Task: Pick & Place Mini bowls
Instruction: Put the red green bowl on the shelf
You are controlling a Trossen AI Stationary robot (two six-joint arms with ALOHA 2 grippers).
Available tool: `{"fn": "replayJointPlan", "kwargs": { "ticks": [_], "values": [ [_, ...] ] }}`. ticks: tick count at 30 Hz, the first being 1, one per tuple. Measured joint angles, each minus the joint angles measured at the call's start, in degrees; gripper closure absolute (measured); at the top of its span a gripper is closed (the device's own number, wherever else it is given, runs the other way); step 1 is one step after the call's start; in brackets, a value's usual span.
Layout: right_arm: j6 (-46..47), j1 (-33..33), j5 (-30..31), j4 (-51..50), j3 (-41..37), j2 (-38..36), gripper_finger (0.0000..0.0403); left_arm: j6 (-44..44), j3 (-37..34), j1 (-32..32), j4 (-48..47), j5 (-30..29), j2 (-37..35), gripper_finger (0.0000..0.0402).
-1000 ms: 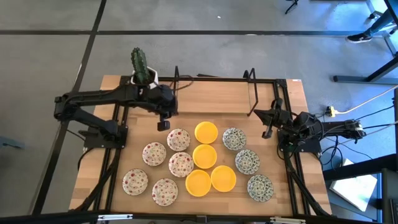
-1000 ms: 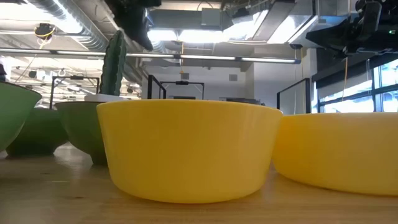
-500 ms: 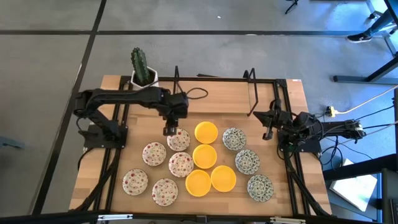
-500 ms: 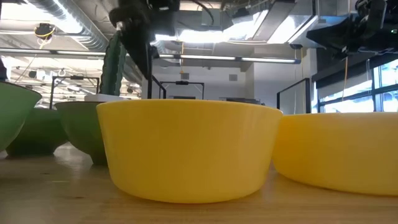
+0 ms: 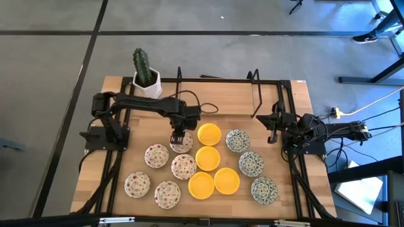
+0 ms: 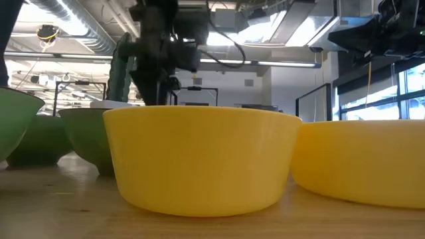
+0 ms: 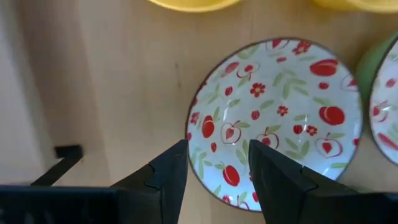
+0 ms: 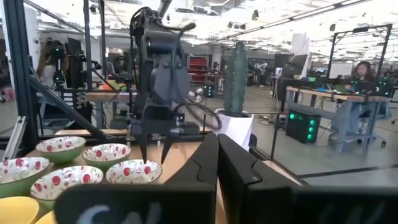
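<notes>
Left gripper (image 5: 178, 136) hangs over the far-left edge of the top red-speckled bowl (image 5: 182, 142) in the 5-bowl red cluster on the table's (image 5: 113, 173) left half, fingers (image 7: 166, 176) spread and straddling its rim with nothing held, presumably lined up for a rim pinch. To its right sit 4 plain glossy yellow bowls (image 5: 209, 134) mid-table, then 3 green-blue patterned bowls (image 5: 237, 140), all round, shallow and smooth-glazed on bare wood. Right gripper (image 5: 273, 133) waits closed and empty above the table's right side, clear of the bowls.
</notes>
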Motion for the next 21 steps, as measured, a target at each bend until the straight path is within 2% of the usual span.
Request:
{"fn": "replayJointPlan", "kwargs": {
  "ticks": [9, 21],
  "values": [
    [1.3, 0.0, -1.7, -0.6, 0.0, 0.0, 0.0397, 0.8, 0.0, 1.4, 0.5, 0.0, 4.1, 0.0240],
    [2.7, 0.0, -3.0, -2.5, 0.0, 0.0, 0.0397, 2.4, -2.0, 2.7, 6.4, 0.8, 4.3, 0.0242]
  ]
}}
